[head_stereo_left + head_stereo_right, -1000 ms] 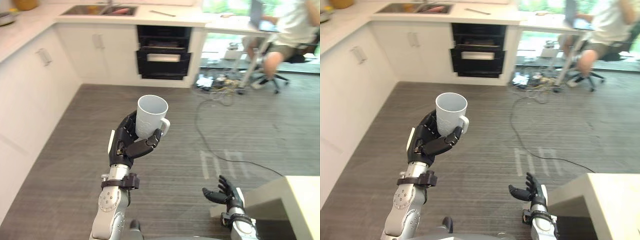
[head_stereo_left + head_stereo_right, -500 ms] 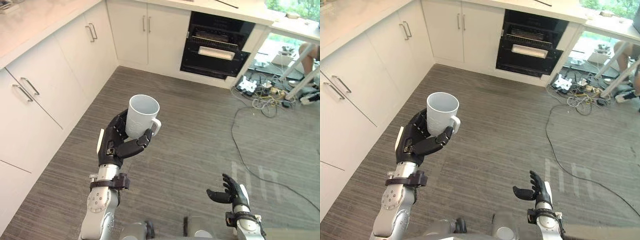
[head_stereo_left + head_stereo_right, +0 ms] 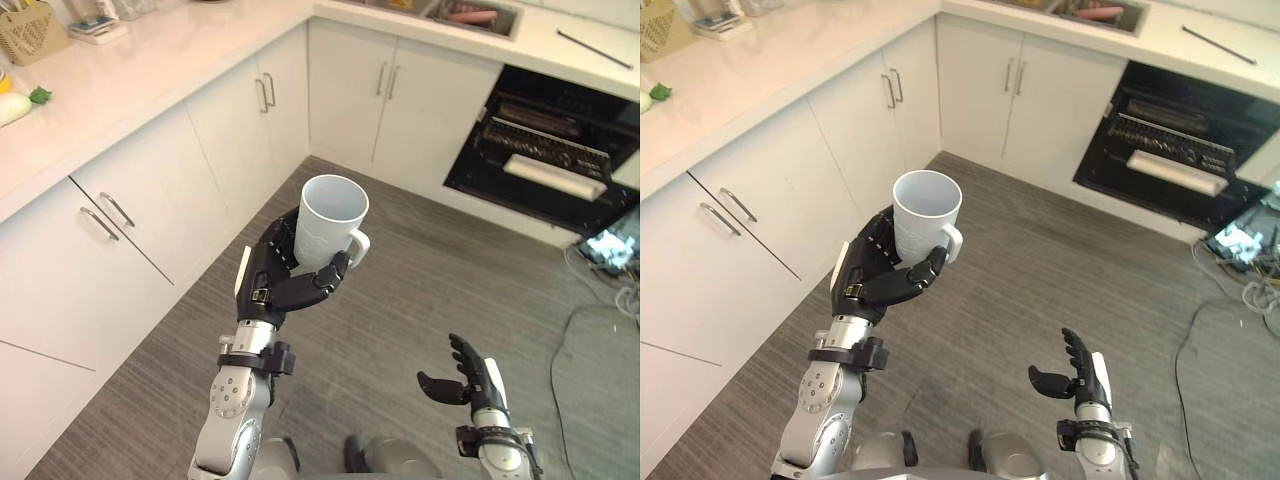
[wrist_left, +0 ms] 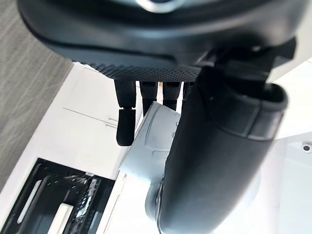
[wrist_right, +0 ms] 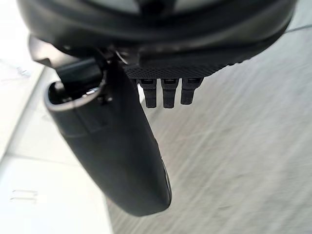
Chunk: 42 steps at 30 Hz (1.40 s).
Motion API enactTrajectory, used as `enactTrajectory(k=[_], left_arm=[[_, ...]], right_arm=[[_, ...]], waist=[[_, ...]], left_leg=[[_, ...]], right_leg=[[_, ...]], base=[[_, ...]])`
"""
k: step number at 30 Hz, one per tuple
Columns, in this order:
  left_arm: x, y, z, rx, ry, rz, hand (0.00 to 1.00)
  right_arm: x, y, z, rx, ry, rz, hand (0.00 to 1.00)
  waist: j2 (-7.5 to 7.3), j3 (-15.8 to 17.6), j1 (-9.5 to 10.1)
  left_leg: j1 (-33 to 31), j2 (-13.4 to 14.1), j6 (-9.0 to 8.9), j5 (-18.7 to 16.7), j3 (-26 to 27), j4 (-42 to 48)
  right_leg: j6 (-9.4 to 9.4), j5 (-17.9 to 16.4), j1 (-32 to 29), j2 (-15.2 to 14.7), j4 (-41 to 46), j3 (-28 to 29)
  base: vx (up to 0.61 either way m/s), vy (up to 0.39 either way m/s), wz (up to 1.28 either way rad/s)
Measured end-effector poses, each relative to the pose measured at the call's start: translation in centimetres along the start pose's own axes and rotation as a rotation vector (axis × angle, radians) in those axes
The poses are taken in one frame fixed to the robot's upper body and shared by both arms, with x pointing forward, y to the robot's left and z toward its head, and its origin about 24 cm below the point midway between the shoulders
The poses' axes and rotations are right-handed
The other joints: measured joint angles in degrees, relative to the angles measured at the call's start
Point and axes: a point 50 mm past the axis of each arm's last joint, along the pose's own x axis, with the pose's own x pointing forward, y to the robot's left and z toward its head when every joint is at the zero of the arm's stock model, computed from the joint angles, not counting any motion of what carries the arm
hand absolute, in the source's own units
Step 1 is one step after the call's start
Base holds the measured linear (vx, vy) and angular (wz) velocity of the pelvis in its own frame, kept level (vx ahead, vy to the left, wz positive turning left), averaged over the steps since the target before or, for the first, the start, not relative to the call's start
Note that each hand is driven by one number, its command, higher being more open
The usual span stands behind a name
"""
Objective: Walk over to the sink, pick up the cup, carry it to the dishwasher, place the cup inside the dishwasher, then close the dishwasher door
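Left eye view puts the cup [image 3: 330,218] upright, mouth up, in the left hand [image 3: 280,290], whose fingers and thumb curl round its lower wall, the handle poking toward the robot's right. The dishwasher [image 3: 545,160] lies ahead and to the right of the cup, well apart across the floor [image 3: 420,260], under the worktop [image 3: 150,70] and beside the sink [image 3: 508,20]. Its dark front looks open, with a rack showing. So the carry probably runs forward and rightward, with the cup held vertical. The right hand [image 3: 470,385] hangs low on the dishwasher's side, fingers relaxed and empty. Left wrist view adds the close grip: fingers [image 4: 125,127] pressed on the cup's wall, the rack beyond. Right wrist view shows straight fingers [image 5: 168,92] over floor.
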Motion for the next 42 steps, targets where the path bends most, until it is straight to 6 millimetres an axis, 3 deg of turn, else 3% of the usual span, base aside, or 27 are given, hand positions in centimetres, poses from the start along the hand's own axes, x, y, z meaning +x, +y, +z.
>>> enactTrajectory(k=[2,3,4,5,7,8,9,10,13,15,17,19,20,21,22,24,25,27,29,31,33,34,36,38,39,41,42], left_arm=[[0.0,0.2,0.0,0.004,-0.001,0.011,0.30],[0.0,0.4,0.0,0.008,-0.002,0.020,0.30],[0.0,0.4,0.0,0.012,0.002,0.023,0.30],[0.0,0.6,-0.1,0.019,0.004,0.029,0.30],[0.1,0.4,-0.1,0.018,0.007,0.018,0.30],[0.1,0.5,-0.1,0.033,0.015,0.008,0.30],[0.1,0.7,-0.2,0.056,0.031,-0.003,0.30],[-0.1,1.0,-0.6,0.085,0.066,-0.010,0.30],[0.0,0.6,-0.6,0.073,0.062,-0.016,0.30],[0.6,0.0,0.0,0.073,0.019,-0.056,0.30],[1.0,-0.3,0.2,0.078,0.006,-0.083,0.30],[1.2,-0.1,0.0,0.084,0.010,-0.078,0.30],[1.2,0.4,-0.3,0.090,0.022,-0.057,0.30],[1.0,0.7,-1.1,0.084,0.056,-0.036,0.30],[0.9,0.7,-1.4,0.080,0.075,-0.026,0.30],[0.8,1.3,-2.1,0.072,0.105,0.015,0.30],[0.8,1.3,-2.2,0.062,0.111,0.030,0.30],[0.4,1.0,-2.1,0.026,0.099,0.051,0.30],[0.3,0.7,-1.6,0.017,0.077,0.041,0.30],[0.3,0.9,-1.3,0.018,0.064,0.047,0.30],[0.2,1.1,-1.4,0.023,0.067,0.054,0.30],[0.1,1.2,-1.4,0.022,0.069,0.065,0.30],[-0.1,1.5,-1.4,0.025,0.069,0.084,0.30],[-0.6,2.2,-1.5,0.039,0.083,0.116,0.30],[-0.8,2.6,-1.5,0.053,0.089,0.128,0.30],[-0.9,2.7,-1.4,0.061,0.092,0.135,0.30],[-1.0,2.9,-1.4,0.081,0.099,0.125,0.30]], right_arm=[[1.1,-0.3,0.0,-0.001,0.012,-0.010,0.90],[1.6,-0.4,-0.3,-0.002,0.037,-0.016,0.90],[1.6,-0.4,-0.6,-0.005,0.053,-0.016,0.90],[1.6,-0.2,-1.1,-0.006,0.075,-0.011,0.90],[1.3,-0.1,-1.5,-0.003,0.094,-0.007,0.90],[1.2,0.3,-1.6,0.007,0.102,0.000,0.90],[1.2,0.7,-1.6,0.020,0.107,0.008,0.90],[1.2,1.2,-1.5,0.036,0.108,0.013,0.90],[1.3,1.8,-0.8,0.047,0.081,0.025,0.90],[1.5,2.1,-0.3,0.053,0.052,0.031,0.90],[1.7,1.9,-0.1,0.050,0.045,0.028,0.90],[1.6,1.9,-0.5,0.045,0.065,0.027,0.90],[1.4,1.7,-1.1,0.037,0.091,0.025,0.90],[1.2,1.1,-1.9,0.015,0.124,0.017,0.90],[1.3,0.9,-2.1,0.009,0.138,0.012,0.90],[0.9,0.6,-2.5,0.006,0.160,0.006,0.90],[0.8,0.5,-2.4,0.007,0.150,0.001,0.90],[0.3,-0.1,-1.5,0.018,0.098,-0.036,0.90],[0.4,-0.5,-0.4,0.036,0.039,-0.063,0.90],[1.2,-0.7,0.5,0.057,0.007,-0.081,0.90],[1.5,-0.9,0.4,0.078,0.016,-0.094,0.90],[1.7,-1.2,0.0,0.092,0.037,-0.112,0.90],[1.9,-1.9,-0.6,0.082,0.070,-0.134,0.90],[1.8,-2.1,-1.3,0.109,0.109,-0.147,0.90],[1.6,-2.1,-1.4,0.120,0.112,-0.152,0.90],[1.7,-2.0,-0.3,0.135,0.068,-0.160,0.90],[2.0,-1.6,0.9,0.159,0.020,-0.162,0.90]], waist=[[-0.23,0.06,0.35],[0.00,-0.13,1.18],[-0.16,-0.24,1.53],[-0.30,-0.53,0.74],[-0.70,-0.72,0.43],[-1.71,-0.71,0.33],[-2.84,-0.37,-0.26],[-3.73,-0.41,-1.14],[-3.46,-0.68,-1.63],[-3.39,-1.18,-2.02],[-3.55,-1.84,-3.48],[-3.65,-1.94,-4.66],[-3.93,-2.15,-5.36],[-2.62,-2.93,-6.31],[-1.24,-3.13,-6.20],[0.58,-2.63,-5.95],[0.82,-2.43,-5.54],[1.32,-2.06,-3.55],[0.85,-2.09,-2.56],[0.29,-1.74,-1.19],[-0.12,-1.50,-1.11],[-0.49,-1.55,-1.04],[0.00,-1.77,-0.91],[-0.30,-2.21,-0.78],[-1.91,-2.55,-1.23],[-2.51,-2.53,-1.22],[-3.43,-2.36,-1.30]], left_leg=[[-3.04,-4.85,-2.99,4.28,-5.26,-16.56],[-2.66,-6.31,-3.87,12.63,-7.11,-25.82],[-1.74,-6.95,-3.34,16.79,-6.96,-25.60],[-1.95,-8.09,0.82,16.34,-6.18,-21.17],[-2.35,-8.43,2.65,10.42,-4.41,-16.03],[-1.02,-8.89,3.29,8.33,-3.37,-15.67],[1.63,-9.72,3.84,6.80,-2.90,-16.44],[7.60,-10.43,4.16,4.91,-2.00,-19.16],[19.26,-9.48,3.77,2.83,0.37,-26.45],[23.93,-9.20,2.98,2.33,1.64,-31.17],[29.00,-9.21,1.79,2.08,2.25,-36.43],[33.76,-9.39,-0.13,1.14,2.76,-40.19],[36.61,-9.83,-1.90,0.05,2.75,-41.05],[38.31,-9.00,-3.37,-0.79,2.37,-39.98],[38.16,-7.46,-3.95,-1.08,2.44,-38.06],[32.33,-2.45,-7.82,3.38,1.80,-16.40],[30.17,-0.78,-7.93,7.42,1.18,-8.71],[20.39,4.74,-7.36,8.09,-1.05,15.03],[12.92,6.35,-5.59,5.76,-0.78,18.19],[7.24,6.45,-3.17,2.58,-0.98,9.37],[5.68,3.96,-3.48,2.28,-2.50,-1.99],[5.49,0.46,-4.31,3.02,-5.97,-12.79],[5.98,-3.32,-5.25,6.95,-12.15,-27.76],[7.42,-5.26,-4.70,14.58,-12.92,-26.58],[6.73,-6.13,-3.15,11.52,-10.45,-22.26],[7.30,-5.66,-1.76,7.16,-6.52,-19.14],[9.50,-5.84,-0.70,5.27,-3.31,-19.28]], right_leg=[[1.55,-1.29,3.46,-2.96,-2.68,1.95],[3.79,-3.02,5.23,-4.11,-3.51,4.49],[4.64,-4.03,6.33,-5.02,-3.49,5.87],[5.43,-5.40,7.21,-6.95,-1.45,7.54],[6.35,-5.52,3.36,-7.90,8.81,10.23],[9.73,-4.16,0.12,-8.51,16.67,10.92],[15.35,-1.37,-3.31,-9.26,25.16,11.57],[16.01,-1.35,-8.14,-9.47,38.16,11.31],[11.09,-3.76,-16.30,-8.21,46.06,5.45],[9.32,-4.92,-23.50,-7.05,41.43,0.89],[6.98,-3.49,-27.21,-6.53,24.80,-6.15],[4.35,3.52,-27.98,-4.54,8.74,-9.87],[1.39,11.70,-28.00,-3.54,4.36,-10.21],[-0.97,17.77,-27.92,-2.94,6.98,-9.59],[-0.95,15.86,-27.89,-1.91,8.23,-9.45],[-3.43,11.33,-22.75,1.33,9.21,-9.20],[-3.67,10.55,-20.18,2.29,8.06,-8.67],[-4.25,9.46,-8.82,5.68,1.09,-5.34],[-4.40,9.25,-3.70,5.67,-2.93,-2.20],[-3.65,8.50,0.34,4.80,-5.52,1.70],[-2.78,6.94,2.57,3.06,-5.70,3.53],[-1.88,5.40,3.70,1.36,-5.49,5.21],[0.57,2.55,3.87,-0.12,-4.33,8.13],[2.79,-2.82,3.60,-1.91,0.37,12.42],[4.01,-5.24,3.03,-3.72,3.16,13.80],[5.99,-5.64,-1.75,-4.29,12.83,14.26],[10.59,-4.54,-6.78,-5.80,23.36,12.37]], base=[[0.64,0.256,-0.43],[0.47,0.237,-0.76],[0.64,0.364,-0.73],[0.67,0.365,-0.42],[0.66,0.348,-0.33],[0.50,0.241,-0.33],[0.59,0.247,-0.32],[0.68,0.252,-0.29],[0.55,0.145,-0.49],[0.44,0.058,-0.37],[0.47,0.024,-0.14],[0.65,-0.014,-0.04],[0.82,-0.076,0.08],[0.70,-0.071,-0.01],[0.69,-0.108,-0.19],[0.74,-0.133,-0.37],[0.64,-0.105,-0.47],[0.58,-0.051,-0.61],[0.46,0.008,-0.59],[0.49,0.106,-0.80],[0.41,0.201,-0.55],[0.47,0.332,-0.61],[0.43,0.348,-0.76],[0.39,0.351,-0.92],[0.37,0.320,-0.79],[0.52,0.427,-1.07],[0.41,0.337,-1.16]])
